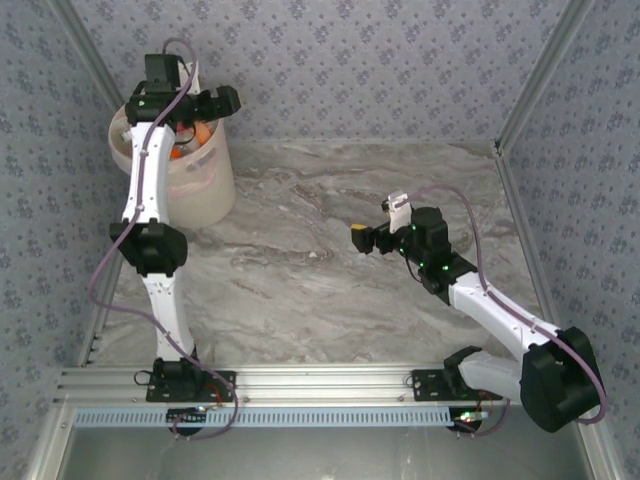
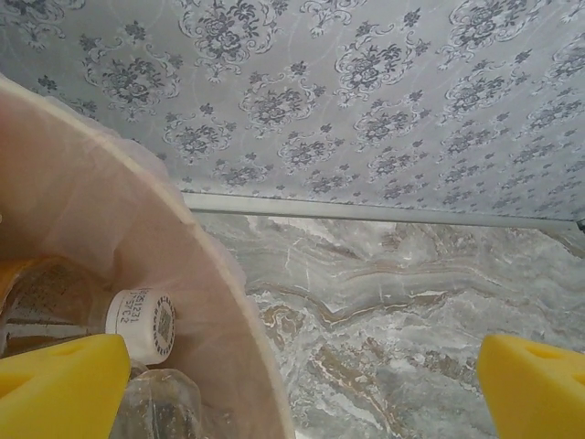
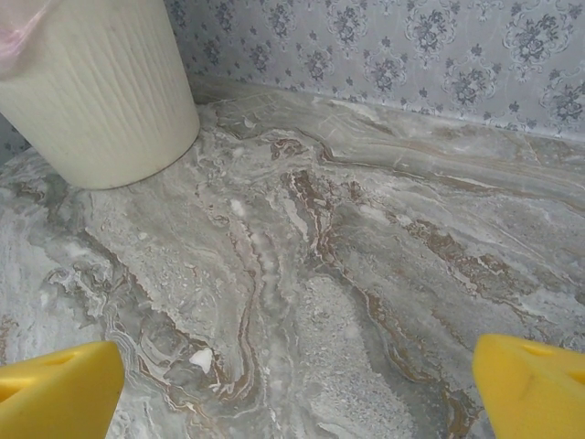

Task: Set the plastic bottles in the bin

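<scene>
The pale bin stands at the table's far left corner. Inside it lie plastic bottles, with orange showing among them. In the left wrist view a white-capped bottle and a clear bottle rest against the bin's inner wall. My left gripper hangs above the bin's rim, open, and its yellow fingertips hold nothing. My right gripper hovers over the table right of centre, open and empty, facing the bin. Its yellow pads stand wide apart.
The marble table is walled by patterned panels at the back and both sides. A metal rail with the arm bases runs along the near edge. A small white speck lies on the marble before the right gripper.
</scene>
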Robot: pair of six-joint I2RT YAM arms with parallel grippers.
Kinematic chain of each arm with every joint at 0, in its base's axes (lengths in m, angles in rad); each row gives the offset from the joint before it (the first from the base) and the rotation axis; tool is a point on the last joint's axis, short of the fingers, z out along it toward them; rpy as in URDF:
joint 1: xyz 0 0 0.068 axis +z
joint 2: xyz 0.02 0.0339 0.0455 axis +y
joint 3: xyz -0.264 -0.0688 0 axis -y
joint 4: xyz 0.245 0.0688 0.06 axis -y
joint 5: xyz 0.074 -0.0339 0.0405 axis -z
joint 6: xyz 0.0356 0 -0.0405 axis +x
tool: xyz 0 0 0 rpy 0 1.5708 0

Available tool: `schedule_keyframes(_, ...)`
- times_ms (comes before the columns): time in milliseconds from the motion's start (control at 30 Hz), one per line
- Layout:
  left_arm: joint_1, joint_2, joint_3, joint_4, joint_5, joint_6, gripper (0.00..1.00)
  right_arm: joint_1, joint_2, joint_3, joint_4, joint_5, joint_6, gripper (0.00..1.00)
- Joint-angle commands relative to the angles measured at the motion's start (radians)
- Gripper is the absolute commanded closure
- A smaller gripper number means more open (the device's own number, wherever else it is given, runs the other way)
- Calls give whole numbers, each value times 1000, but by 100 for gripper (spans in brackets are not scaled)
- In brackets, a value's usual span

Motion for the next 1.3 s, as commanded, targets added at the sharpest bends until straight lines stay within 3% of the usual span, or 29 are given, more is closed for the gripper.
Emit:
schedule_keyframes(0,-4,-34,50,-37,9,-6,2,-2,3,16,-9,19,2,0)
schedule_keyframes(367,3,-248,-24,-9,39,13,2,-3,-8,10,-7,52,-1,0)
schedule_keyframes(500,-7,-397,-198,91,59,2,2,-7,-29,-5,1,130,5,0)
schedule_keyframes(700,-31,-696,-641,403,4,-22,2,-43,-94,-48,7,277,24,0)
schedule_keyframes(933,-36,-1053,-1182,762,-175,-93,2,-143,-188,-144,29,453,66,0)
schedule_keyframes(1067,-36,-1217,-1415,823,-382,-122,2,-225,-226,-209,35,548,76,0)
schedule_keyframes(1267,-33,-1400,-1702,807,-732,-145,2,-363,-230,-307,93,568,97,0)
